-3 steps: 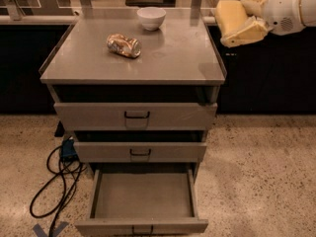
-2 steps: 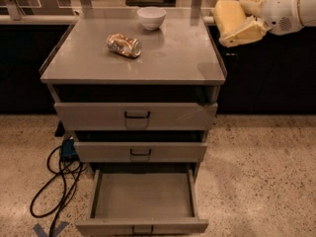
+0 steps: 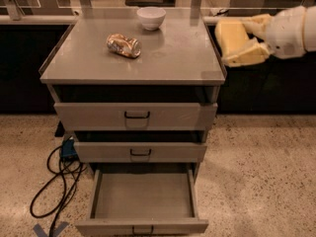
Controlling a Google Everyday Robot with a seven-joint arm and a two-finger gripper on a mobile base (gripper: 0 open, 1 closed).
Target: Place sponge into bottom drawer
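At the upper right of the frame, just past the right edge of the desk (image 3: 173, 58), the gripper (image 3: 238, 40) is clamped on the pale-yellow sponge (image 3: 228, 32) in mid-air, while the bottom drawer (image 3: 143, 201) lies open at lower centre.

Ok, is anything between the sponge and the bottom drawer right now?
The bottom drawer is pulled out with nothing in it. The claw holds the sponge beside the cabinet's right edge at top height, so the cabinet's front corner looks to block a straight line down.
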